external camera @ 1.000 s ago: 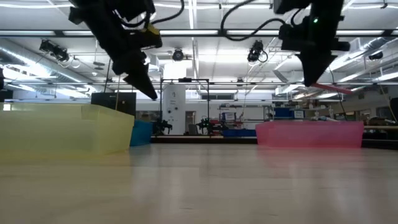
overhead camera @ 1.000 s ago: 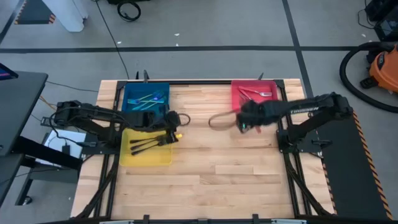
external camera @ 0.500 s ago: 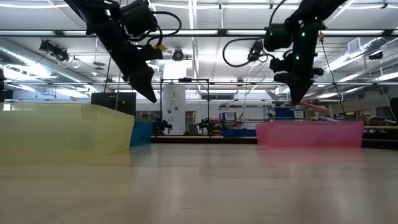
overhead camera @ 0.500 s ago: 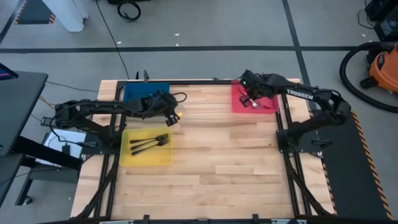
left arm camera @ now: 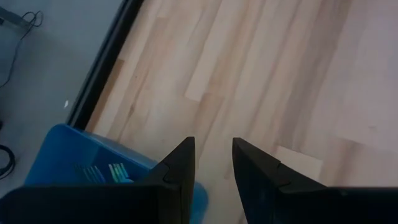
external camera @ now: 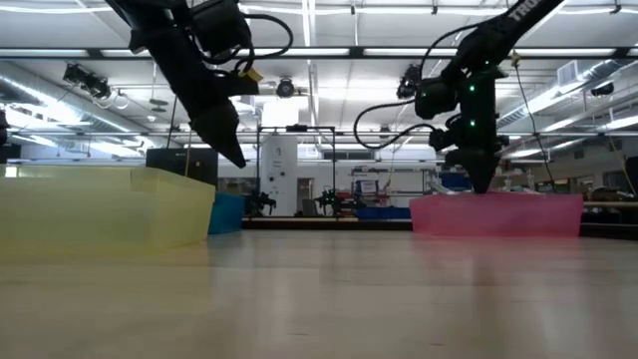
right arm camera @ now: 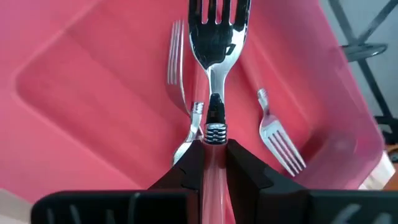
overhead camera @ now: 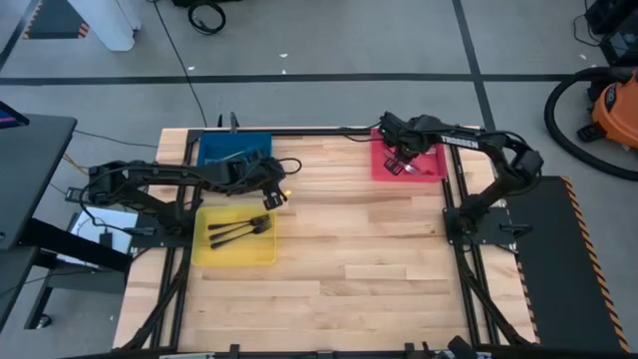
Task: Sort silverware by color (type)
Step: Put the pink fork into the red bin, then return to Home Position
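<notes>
My right gripper point(right arm camera: 214, 146) is over the red tray point(overhead camera: 424, 165) at the table's far right, shut on a red-handled fork point(right arm camera: 214, 37) whose silver tines point away from the wrist. Three more forks point(right arm camera: 177, 62) point(right arm camera: 281, 144) lie flat on that tray's floor. My left gripper point(left arm camera: 212, 149) hangs open and empty above bare wood point(overhead camera: 271, 194), between the blue tray point(overhead camera: 214, 148) with teal forks point(left arm camera: 102, 173) and the yellow tray point(overhead camera: 234, 254) with three black forks point(overhead camera: 239, 229). My right gripper pinches the fork's red handle point(right arm camera: 214, 163) between its two fingers, just behind the ribbed metal collar. The fingers lie along the fork and slant down into the tray from above. The head juts out past the fingertips; whether it touches the tray floor I cannot tell.
The three trays line the table's far and left parts; their walls point(external camera: 498, 214) point(external camera: 110, 204) rise above the wood. Bare wood point(overhead camera: 359, 259) fills the middle and near side. A black frame rail point(left arm camera: 102, 68) runs along the table's edge.
My right gripper has carried the red-handled fork from the table's middle toward the far right edge and come down low over the red tray, still shut on it. My left gripper has stayed about where it was.
</notes>
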Motion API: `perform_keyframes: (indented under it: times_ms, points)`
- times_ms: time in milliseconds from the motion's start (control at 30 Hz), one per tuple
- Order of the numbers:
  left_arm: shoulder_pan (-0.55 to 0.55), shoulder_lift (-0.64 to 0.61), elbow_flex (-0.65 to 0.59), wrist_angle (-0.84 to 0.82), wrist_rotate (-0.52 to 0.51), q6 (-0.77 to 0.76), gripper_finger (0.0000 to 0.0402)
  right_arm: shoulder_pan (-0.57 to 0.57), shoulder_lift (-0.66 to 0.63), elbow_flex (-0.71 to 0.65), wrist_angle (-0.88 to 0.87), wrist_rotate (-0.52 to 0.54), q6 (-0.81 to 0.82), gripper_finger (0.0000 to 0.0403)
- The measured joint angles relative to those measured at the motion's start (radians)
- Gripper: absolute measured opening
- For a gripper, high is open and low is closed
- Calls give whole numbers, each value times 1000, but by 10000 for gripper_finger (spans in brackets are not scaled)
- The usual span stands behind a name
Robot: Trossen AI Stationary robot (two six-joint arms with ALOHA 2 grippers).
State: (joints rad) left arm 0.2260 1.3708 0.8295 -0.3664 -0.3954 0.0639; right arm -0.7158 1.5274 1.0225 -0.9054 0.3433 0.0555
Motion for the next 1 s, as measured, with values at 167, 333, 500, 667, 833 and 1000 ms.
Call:
perform_keyframes:
  times_ms: [167,333,500,667,833,1000]
  points:
    - [-29,0,0,-8,0,-26,107,-1,38,0,-2,-80,-8,51]
    - [-41,0,0,-8,0,-26,107,-3,40,0,-7,-88,-28,63]
    - [-39,0,0,-11,0,-26,107,-8,39,0,-11,-92,-33,80]
    - [-39,0,0,-12,0,-23,107,-8,41,0,-7,-59,-33,92]
    - [-39,0,0,-9,0,0,107,-8,41,0,3,-57,-33,103]
    - [-41,-33,-1,2,0,-25,107,-8,40,23,-21,-112,21,106]
